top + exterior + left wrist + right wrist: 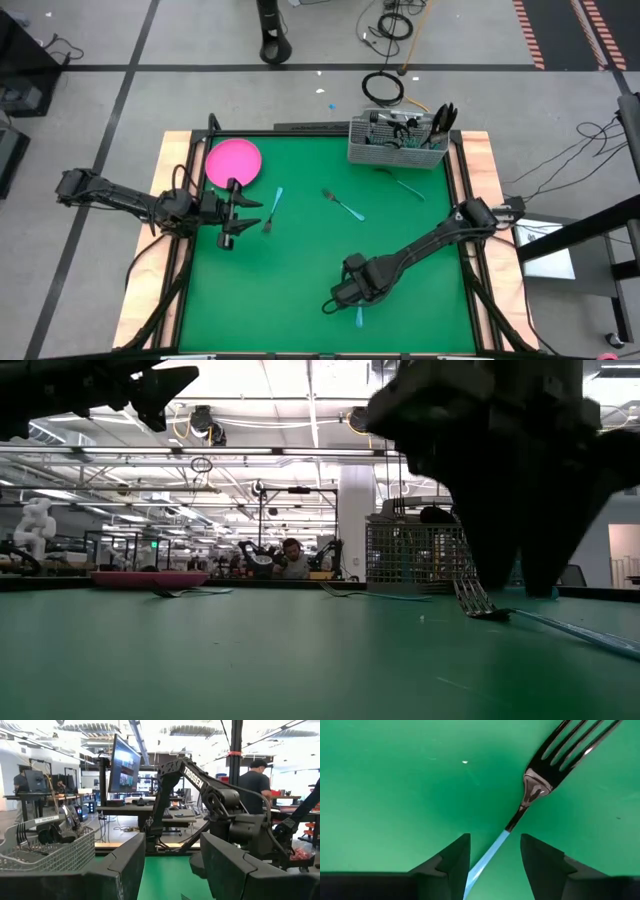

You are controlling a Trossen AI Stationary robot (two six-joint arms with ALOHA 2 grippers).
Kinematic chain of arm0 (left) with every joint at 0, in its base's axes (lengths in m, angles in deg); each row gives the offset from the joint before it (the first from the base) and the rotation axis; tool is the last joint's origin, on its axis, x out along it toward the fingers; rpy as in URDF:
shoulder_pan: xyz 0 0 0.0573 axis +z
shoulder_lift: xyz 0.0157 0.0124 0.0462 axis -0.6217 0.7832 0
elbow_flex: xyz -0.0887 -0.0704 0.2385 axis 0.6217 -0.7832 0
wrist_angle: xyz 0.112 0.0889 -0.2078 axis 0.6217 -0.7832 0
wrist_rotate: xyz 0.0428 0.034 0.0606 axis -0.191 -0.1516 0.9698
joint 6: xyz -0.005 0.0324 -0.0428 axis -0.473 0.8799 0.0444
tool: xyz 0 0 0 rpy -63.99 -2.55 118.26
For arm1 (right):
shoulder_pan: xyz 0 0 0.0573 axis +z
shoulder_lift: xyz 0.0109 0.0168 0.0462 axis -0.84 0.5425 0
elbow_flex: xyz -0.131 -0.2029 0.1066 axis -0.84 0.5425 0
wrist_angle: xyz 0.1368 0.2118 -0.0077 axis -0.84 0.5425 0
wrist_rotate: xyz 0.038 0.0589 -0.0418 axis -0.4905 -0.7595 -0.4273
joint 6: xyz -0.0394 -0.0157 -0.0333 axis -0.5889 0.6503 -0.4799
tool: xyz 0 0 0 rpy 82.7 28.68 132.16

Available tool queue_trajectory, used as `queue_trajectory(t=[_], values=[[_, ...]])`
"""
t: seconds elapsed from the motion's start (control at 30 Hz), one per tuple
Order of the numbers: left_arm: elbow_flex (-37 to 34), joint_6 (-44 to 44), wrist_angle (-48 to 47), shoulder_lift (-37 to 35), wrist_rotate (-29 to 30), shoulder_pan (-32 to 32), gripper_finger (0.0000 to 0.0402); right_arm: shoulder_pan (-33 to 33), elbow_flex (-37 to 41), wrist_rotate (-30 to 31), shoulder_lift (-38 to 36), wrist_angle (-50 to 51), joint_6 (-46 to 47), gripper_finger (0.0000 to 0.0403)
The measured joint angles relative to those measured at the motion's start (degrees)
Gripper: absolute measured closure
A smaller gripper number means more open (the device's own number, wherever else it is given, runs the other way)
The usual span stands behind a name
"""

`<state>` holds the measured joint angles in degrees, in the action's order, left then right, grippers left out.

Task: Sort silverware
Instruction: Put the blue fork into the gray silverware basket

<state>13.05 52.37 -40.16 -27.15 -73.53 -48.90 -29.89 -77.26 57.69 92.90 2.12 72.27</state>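
A fork with a light-blue handle (487,857) and metal tines (577,745) lies flat on the green mat near the table's near edge (359,318). My right gripper (495,840) points down over it, open. One finger stands on each side of the handle where the blue meets the metal neck, and no touch shows. In the low view this gripper (510,575) reaches down to the mat at the fork (482,607). My left gripper (235,215) is open and raised beside the pink plate (233,162). Its fingers (172,865) hold nothing.
A wire-mesh caddy (395,140) with utensils in it stands at the far edge of the table. Loose blue-handled pieces lie on the mat: one by the left gripper (272,208), one mid-table (343,206), one near the caddy (408,186). People are in the room beyond (255,780).
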Motion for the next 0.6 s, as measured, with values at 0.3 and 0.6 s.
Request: queue_trajectory(t=[0.3,0.6], values=[[0.0,0.0,0.0,0.0,0.0,0.0,0.0210,0.1,-0.3,-0.1,4.9,-0.3,-1.0,0.0268],[0.0,0.0,-0.1,0.0,0.0,0.0,0.0210,0.3,-0.1,0.2,5.1,0.0,-3.0,0.0360]])
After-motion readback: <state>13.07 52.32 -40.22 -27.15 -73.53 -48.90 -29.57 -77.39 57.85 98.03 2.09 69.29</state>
